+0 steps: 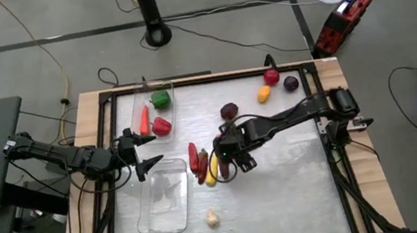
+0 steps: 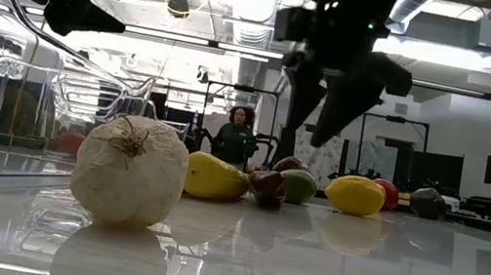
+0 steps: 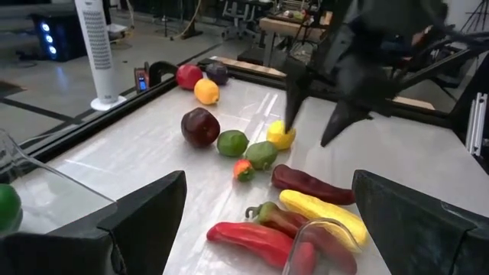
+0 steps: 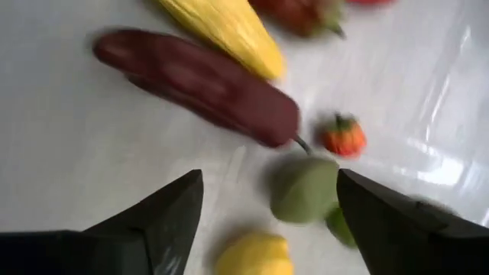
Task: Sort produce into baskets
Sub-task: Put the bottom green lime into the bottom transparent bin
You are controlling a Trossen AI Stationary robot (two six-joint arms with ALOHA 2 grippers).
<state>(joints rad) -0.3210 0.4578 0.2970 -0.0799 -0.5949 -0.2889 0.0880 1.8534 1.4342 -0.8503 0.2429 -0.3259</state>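
My right gripper [image 1: 234,164] hangs open, fingers pointing down, over a cluster of produce in the middle of the table. In its wrist view [image 4: 269,179] a green fruit [image 4: 304,189] lies below and between its fingers, with a yellow fruit [image 4: 256,256], a small orange-red piece [image 4: 344,136], a dark red pepper [image 4: 199,84] and a yellow pepper [image 4: 221,30] around it. My left gripper [image 1: 152,150] is open and empty between the two clear baskets. The far basket [image 1: 165,90] holds a carrot [image 1: 143,119], a green piece [image 1: 160,99] and a red pepper [image 1: 162,126]. The near basket [image 1: 162,196] holds nothing.
White garlic [image 1: 212,219] lies near the front edge, close to the low camera [image 2: 129,171]. A dark fruit [image 1: 229,112] lies just behind the cluster; a yellow fruit [image 1: 264,93], a red fruit [image 1: 271,77] and a purple one [image 1: 291,83] lie at the far right. Red peppers [image 1: 195,159] lie beside the cluster. A person [image 2: 238,136] stands in the room behind.
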